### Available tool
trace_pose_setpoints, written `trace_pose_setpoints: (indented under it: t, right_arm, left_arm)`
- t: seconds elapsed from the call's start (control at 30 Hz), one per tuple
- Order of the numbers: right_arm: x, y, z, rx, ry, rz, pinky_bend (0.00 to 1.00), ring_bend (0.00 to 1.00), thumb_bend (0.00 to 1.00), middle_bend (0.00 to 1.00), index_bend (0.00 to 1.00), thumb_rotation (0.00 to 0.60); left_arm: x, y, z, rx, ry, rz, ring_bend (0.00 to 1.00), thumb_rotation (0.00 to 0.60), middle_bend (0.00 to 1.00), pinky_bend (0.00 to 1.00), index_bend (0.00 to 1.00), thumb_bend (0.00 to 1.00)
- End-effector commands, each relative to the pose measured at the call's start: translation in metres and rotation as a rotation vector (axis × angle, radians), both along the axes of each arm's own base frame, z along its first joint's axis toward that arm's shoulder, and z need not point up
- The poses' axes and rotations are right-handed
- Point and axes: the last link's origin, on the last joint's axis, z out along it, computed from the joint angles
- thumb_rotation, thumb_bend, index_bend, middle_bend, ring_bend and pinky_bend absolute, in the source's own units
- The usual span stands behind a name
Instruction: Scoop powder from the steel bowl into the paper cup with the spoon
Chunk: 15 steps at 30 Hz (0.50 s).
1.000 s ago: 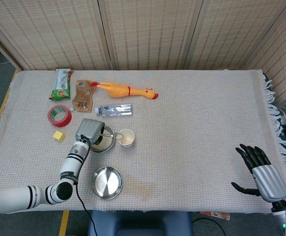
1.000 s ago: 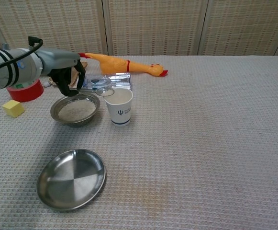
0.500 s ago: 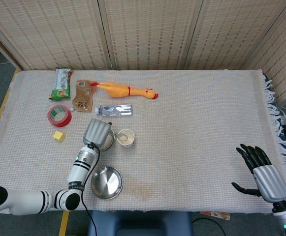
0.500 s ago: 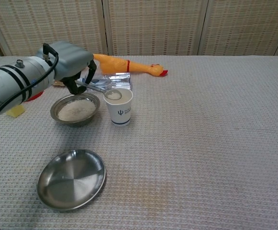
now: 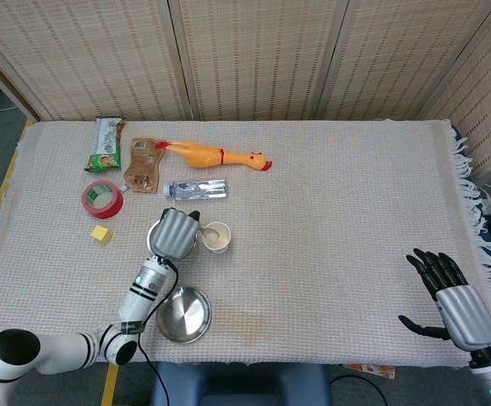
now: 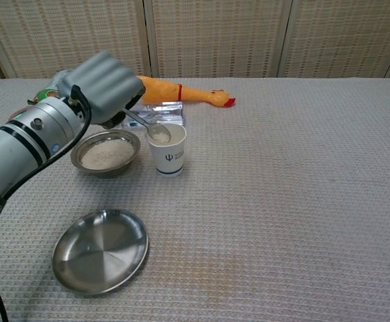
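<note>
Our left hand (image 6: pixel 106 86) grips the spoon (image 6: pixel 149 127), tilted over the paper cup (image 6: pixel 167 150), apparently to tip powder in; our right hand (image 5: pixel 450 298) hovers open near the tabletop's right edge.

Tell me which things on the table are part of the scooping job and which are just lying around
In the job: spoon, held by the left hand; steel bowl of powder; paper cup.

Lying about: empty steel dish, rubber chicken, water bottle, red tape roll, yellow block, two snack packets.

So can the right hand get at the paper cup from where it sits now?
Probably not easily. The right hand hovers open near the table's far right edge, while the paper cup stands well across the cloth, and the left hand already holds the spoon over it.
</note>
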Motion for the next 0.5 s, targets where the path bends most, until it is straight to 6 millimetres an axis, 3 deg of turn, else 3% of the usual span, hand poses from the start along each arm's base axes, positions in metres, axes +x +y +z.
trace_pose_setpoints:
  t: [0.03, 0.5]
  right_arm:
    - [0.0, 0.001, 0.001, -0.002, -0.002, 0.0, 0.0, 0.0, 0.11, 0.0, 0.0, 0.45]
    - [0.002, 0.005, 0.0, 0.016, -0.006, 0.007, 0.0, 0.0, 0.11, 0.0, 0.0, 0.45]
  left_arm:
    - [-0.006, -0.008, -0.009, 0.018, 0.001, -0.098, 1.0, 0.6, 1.0, 1.0, 0.71, 0.4]
    - [-0.014, -0.006, -0.021, 0.131, 0.039, -0.28, 1.0, 0.6, 1.0, 1.0, 0.72, 0.4]
